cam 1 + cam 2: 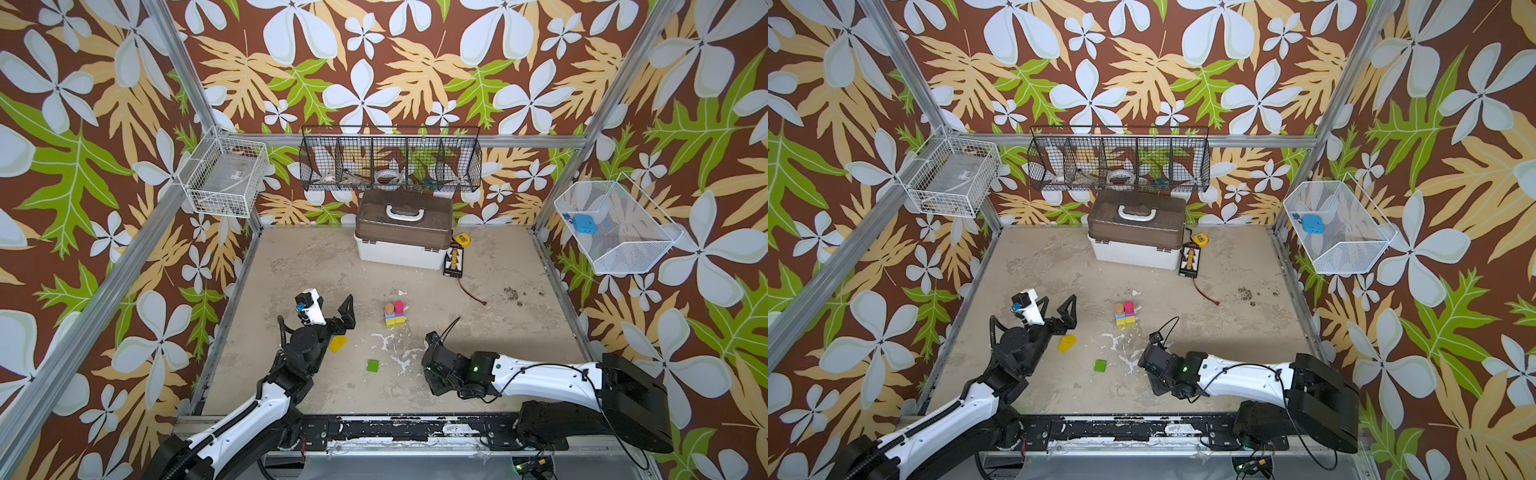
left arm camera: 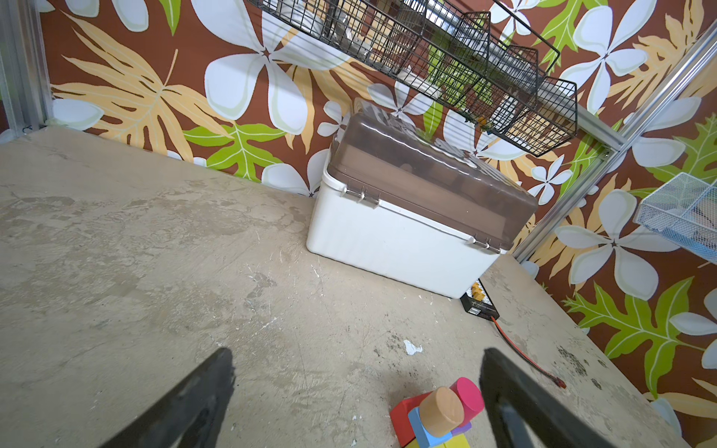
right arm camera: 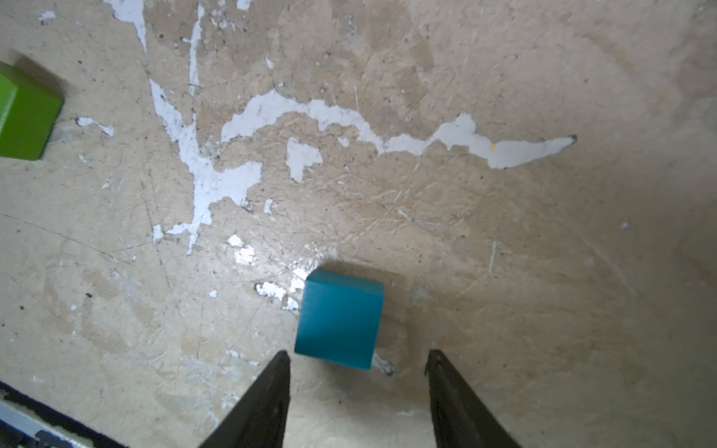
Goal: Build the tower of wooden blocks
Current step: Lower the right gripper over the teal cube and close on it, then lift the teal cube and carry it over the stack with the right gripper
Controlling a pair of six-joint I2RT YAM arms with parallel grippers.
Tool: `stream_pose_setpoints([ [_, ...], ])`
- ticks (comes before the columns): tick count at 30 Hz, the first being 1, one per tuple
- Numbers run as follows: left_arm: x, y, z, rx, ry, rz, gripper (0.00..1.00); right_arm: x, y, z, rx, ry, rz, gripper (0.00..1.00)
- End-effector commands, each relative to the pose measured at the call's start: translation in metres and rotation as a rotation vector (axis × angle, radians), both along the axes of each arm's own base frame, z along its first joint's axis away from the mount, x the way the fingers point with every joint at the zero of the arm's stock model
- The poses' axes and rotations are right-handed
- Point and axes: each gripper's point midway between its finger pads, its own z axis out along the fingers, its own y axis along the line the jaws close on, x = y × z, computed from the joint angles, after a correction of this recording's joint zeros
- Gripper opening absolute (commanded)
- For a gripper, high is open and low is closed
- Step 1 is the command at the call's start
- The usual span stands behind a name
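Pointing downward, right hand (image 3: 359, 355) gapes just beside teal block (image 3: 339, 318), not gripping.

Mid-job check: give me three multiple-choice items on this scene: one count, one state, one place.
1. How many cylinders top the tower?
A. one
B. three
C. two

2. The left tool is:
A. open, empty
B. shut on a cylinder
C. shut, empty

3. Where is the teal block?
A. atop the tower
B. in the left tool
C. on the table, at the right tool's tips

Answers:
1 C, a tan one and a pink one stand side by side.
2 A, its jaws stand wide apart with nothing between them.
3 C, the right wrist view shows it lying on the table by the tips.
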Motion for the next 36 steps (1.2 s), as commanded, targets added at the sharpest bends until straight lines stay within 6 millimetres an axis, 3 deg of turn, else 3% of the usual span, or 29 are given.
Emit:
stream_pose_setpoints([
  [1, 0.0, 0.002, 0.009, -0.019, -0.031, 0.011, 1.0, 0.006, 0.0, 0.003, -0.006, -0.028, -0.013, 0.57],
  [11, 0.0, 0.004, 0.01, -0.018, -0.034, 0.017, 1.0, 0.017, 0.007, -0.002, -0.044, -0.051, -0.033, 0.5],
  [27, 0.0, 0.004, 0.01, -0.02, -0.033, 0.018, 1.0, 0.017, 0.006, -0.011, -0.075, -0.035, -0.047, 0.35],
  [36, -0.002, 0.0, 0.009, -0.017, -0.043, -0.008, 1.0, 0.028, 0.003, 0.005, -0.075, -0.093, -0.089, 0.24],
])
